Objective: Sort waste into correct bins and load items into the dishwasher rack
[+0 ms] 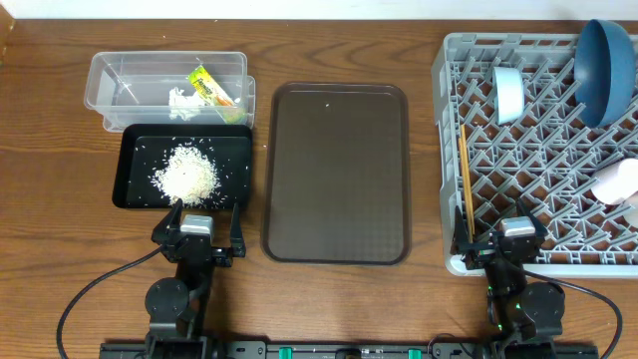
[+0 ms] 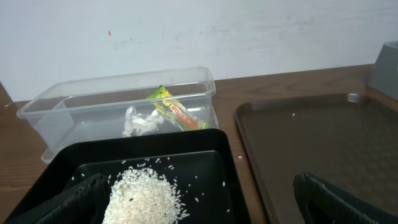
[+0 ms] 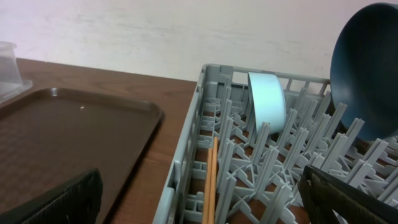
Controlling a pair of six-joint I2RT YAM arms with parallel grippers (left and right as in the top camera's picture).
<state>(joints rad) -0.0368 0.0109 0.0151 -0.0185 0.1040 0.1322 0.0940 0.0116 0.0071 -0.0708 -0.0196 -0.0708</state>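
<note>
A textured brown tray (image 1: 336, 172) is lying in the middle of the table (image 1: 50, 150). At the left, the clear tub (image 1: 130, 68) is holding a wrapper (image 1: 209, 85) and crumpled paper (image 1: 184, 98), with rice (image 1: 186, 172) heaping in the black tray (image 1: 135, 165) nearer. At the right, the grey peg rack (image 1: 538, 170) is carrying plate (image 1: 606, 70), bowl (image 1: 508, 93) and chopsticks (image 1: 465, 184), while the left fingers (image 2: 68, 202) and right fingers (image 3: 62, 202) are gaping, empty.

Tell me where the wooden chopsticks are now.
In the overhead view, the wooden chopsticks lie inside the dishwasher rack along its left edge, right of the brown tray and left of the light-blue bowl.
</note>
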